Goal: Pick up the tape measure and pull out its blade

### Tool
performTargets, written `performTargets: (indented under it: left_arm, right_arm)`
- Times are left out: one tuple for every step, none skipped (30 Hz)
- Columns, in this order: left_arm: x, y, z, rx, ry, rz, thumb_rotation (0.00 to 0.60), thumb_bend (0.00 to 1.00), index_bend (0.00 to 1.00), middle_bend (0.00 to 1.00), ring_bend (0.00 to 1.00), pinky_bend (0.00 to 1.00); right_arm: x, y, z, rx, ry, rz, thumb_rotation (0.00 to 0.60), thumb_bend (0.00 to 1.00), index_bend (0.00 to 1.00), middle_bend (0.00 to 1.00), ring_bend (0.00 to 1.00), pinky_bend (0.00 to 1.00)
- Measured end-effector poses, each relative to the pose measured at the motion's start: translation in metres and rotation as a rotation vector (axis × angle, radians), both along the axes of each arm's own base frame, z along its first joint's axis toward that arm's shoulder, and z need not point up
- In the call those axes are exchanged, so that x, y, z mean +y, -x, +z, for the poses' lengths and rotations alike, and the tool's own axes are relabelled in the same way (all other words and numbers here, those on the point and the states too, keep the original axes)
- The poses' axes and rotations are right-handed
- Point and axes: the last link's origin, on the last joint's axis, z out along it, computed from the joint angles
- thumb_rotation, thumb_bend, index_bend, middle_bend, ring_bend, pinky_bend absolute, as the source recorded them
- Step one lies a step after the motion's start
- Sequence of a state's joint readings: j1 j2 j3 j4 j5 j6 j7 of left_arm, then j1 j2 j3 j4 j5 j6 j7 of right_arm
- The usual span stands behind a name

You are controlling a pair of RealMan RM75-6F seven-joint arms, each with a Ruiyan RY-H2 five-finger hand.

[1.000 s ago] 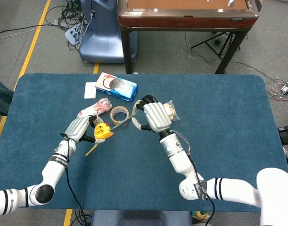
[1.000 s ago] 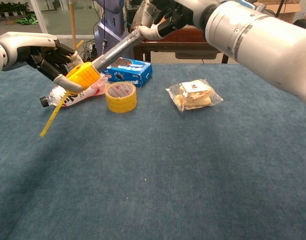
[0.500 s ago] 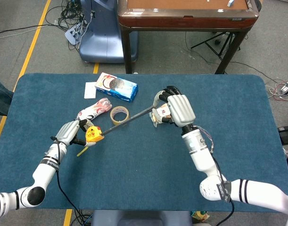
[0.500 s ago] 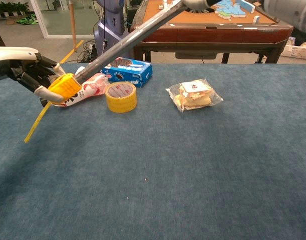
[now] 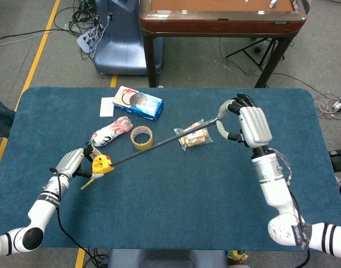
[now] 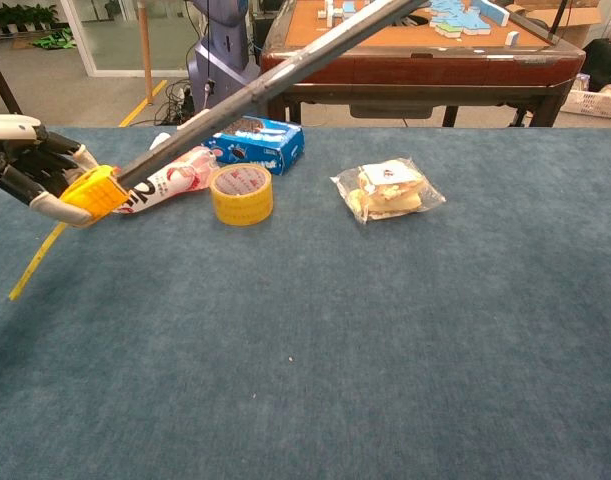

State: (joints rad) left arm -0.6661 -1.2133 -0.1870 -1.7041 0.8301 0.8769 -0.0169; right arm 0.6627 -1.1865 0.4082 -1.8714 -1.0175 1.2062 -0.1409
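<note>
My left hand (image 5: 70, 163) (image 6: 30, 170) grips the yellow tape measure (image 5: 100, 164) (image 6: 93, 193) above the left side of the blue table (image 5: 176, 201). A yellow strap (image 6: 33, 262) dangles from the case. The dark blade (image 5: 159, 143) (image 6: 275, 75) runs out long from the case, up and to the right. My right hand (image 5: 245, 125) pinches the blade's far end over the right half of the table. In the chest view the right hand is out of frame and only the blade crosses the top.
A roll of yellow tape (image 5: 141, 137) (image 6: 242, 193), a crushed plastic bottle (image 5: 111, 130) (image 6: 165, 178), a blue snack box (image 5: 138, 103) (image 6: 253, 142) and a bagged snack (image 5: 195, 134) (image 6: 389, 188) lie under or near the blade. A brown table (image 5: 220, 17) stands behind.
The hands have drawn further apart: the left with the case moved left and nearer, the right moved right. Much more blade is out now.
</note>
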Motion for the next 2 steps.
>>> performTargets:
  left_arm:
    - [-0.0002, -0.0003, -0.0006, -0.001, 0.001, -0.002, 0.6, 0.17, 0.51, 0.54, 0.38, 0.23]
    - [-0.0005, -0.0006, -0.0012, -0.003, 0.002, -0.003, 0.6, 0.17, 0.51, 0.54, 0.38, 0.23]
  right_arm:
    - [0.0016, 0.0023, 0.0019, 0.001, 0.001, -0.004, 0.6, 0.68, 0.62, 0.42, 0.27, 0.13]
    - [0.0026, 0.0033, 0.0025, 0.001, -0.001, -0.004, 0.6, 0.68, 0.62, 0.42, 0.27, 0.12]
